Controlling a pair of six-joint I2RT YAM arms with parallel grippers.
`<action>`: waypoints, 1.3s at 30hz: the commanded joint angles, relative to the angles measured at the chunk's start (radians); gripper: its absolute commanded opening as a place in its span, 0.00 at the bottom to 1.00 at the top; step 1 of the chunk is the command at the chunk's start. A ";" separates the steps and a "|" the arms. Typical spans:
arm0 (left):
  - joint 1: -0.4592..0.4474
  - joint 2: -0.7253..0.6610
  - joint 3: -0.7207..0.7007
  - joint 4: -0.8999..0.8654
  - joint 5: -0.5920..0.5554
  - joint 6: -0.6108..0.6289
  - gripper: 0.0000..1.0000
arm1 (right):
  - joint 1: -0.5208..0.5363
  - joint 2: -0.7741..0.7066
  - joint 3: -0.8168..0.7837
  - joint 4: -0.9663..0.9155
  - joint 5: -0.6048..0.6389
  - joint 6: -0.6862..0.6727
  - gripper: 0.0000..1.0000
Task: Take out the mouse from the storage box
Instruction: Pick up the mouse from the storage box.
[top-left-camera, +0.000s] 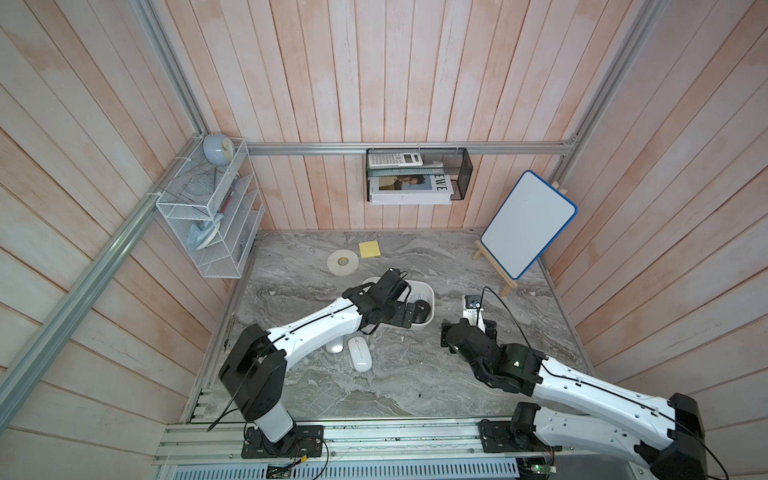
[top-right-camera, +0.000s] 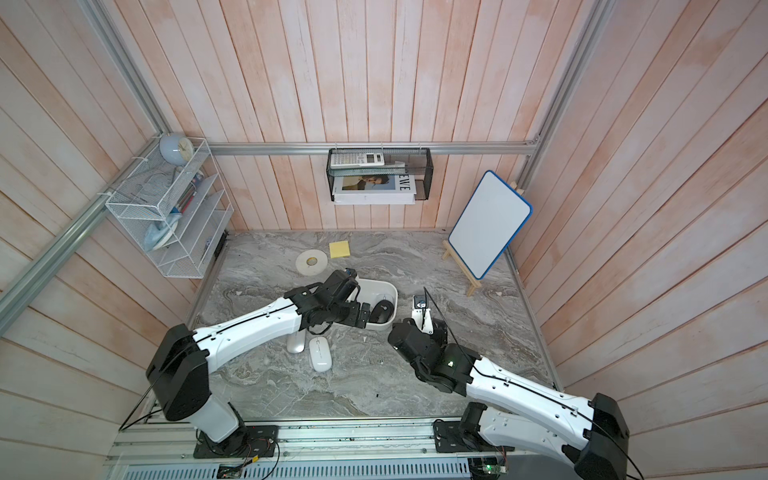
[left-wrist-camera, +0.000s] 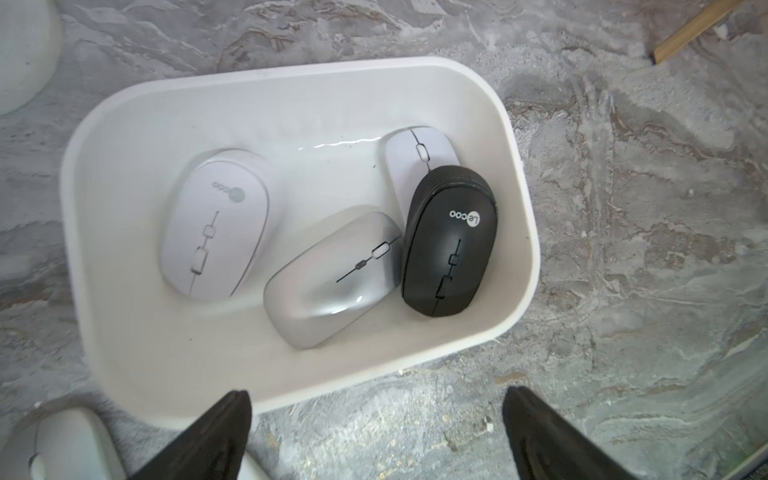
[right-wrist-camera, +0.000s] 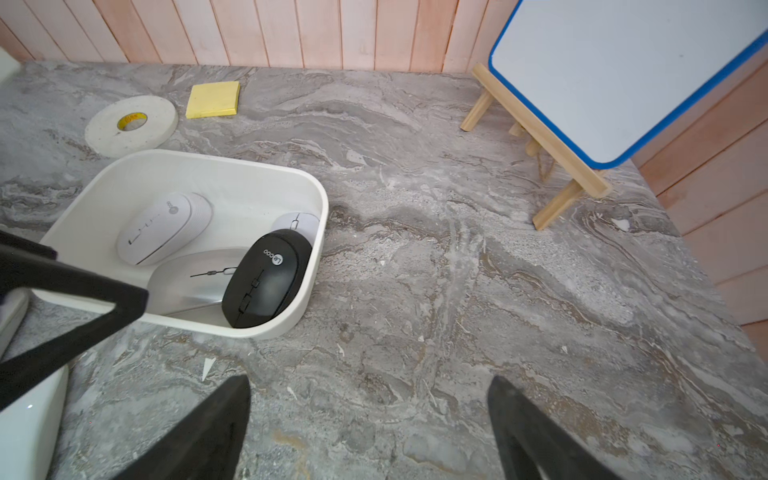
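1. The left arm (top-left-camera: 316, 328) reaches from its base at the near left toward the middle of the table (top-left-camera: 374, 395). Its forearm slopes down and its wrist is turned to the right.
2. The left gripper (left-wrist-camera: 376, 397) hangs over the near edge of the storage box (left-wrist-camera: 291, 70). Its jaws are spread wide with nothing between them.
3. The right arm (top-left-camera: 582, 386) stretches from the near right toward the far left. The right gripper (right-wrist-camera: 370, 382) hovers above bare table just right of the box, jaws wide apart and empty.
4. The box is white, with rounded corners, smooth sloping walls and no lid. It stands near the middle of the grey marbled table.
5. Four mice lie inside it:
   - a white mouse (left-wrist-camera: 216, 224) lies toward the left end;
   - a silver mouse (left-wrist-camera: 328, 278) lies slantwise in the middle, its nose against the black one;
   - a black mouse (left-wrist-camera: 451, 245) lies at the right end, partly on top of a second white mouse (left-wrist-camera: 415, 153).
6. Two more white mice (top-left-camera: 359, 353) lie on the table just near of the box. One is partly under the left arm.
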 joint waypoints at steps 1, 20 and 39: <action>-0.009 0.088 0.100 -0.067 0.052 0.068 1.00 | -0.023 -0.082 -0.058 0.013 0.028 0.000 0.93; -0.017 0.365 0.362 -0.157 0.080 0.148 1.00 | -0.085 -0.185 -0.156 0.000 -0.043 0.017 0.93; -0.016 0.509 0.468 -0.180 0.051 0.149 0.98 | -0.087 -0.139 -0.151 0.030 -0.082 0.034 0.94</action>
